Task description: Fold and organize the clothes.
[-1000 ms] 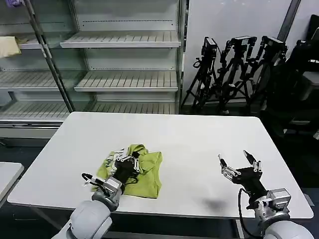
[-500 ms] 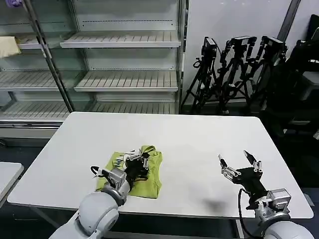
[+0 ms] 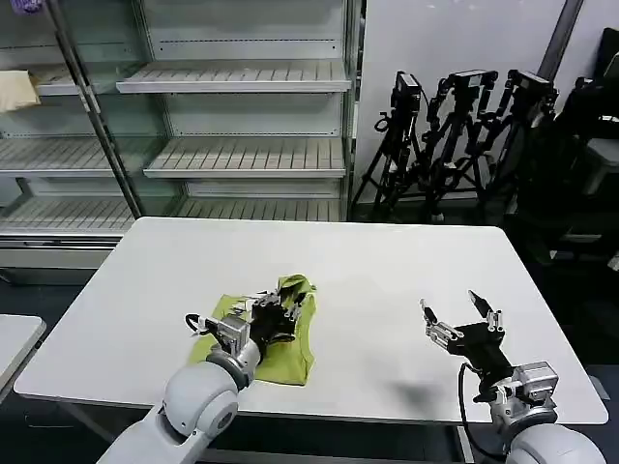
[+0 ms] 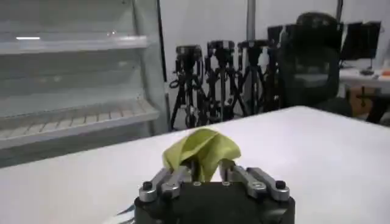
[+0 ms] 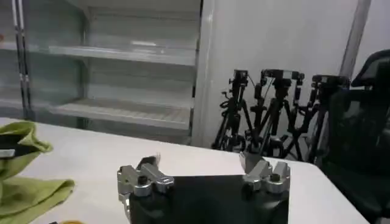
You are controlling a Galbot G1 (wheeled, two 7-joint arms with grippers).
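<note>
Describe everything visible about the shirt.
The shirt is lime yellow-green, of soft knit-looking fabric, lying partly folded and rumpled on the white table, near its front edge on the robot's left. The left gripper is shut on a bunched fold, holding it raised in a peak above the rest, which lies flat. The right gripper hangs open well apart from it.

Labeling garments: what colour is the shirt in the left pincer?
Plain lime yellow-green shirt, pinched by the left pincer; clearest in the head view.
</note>
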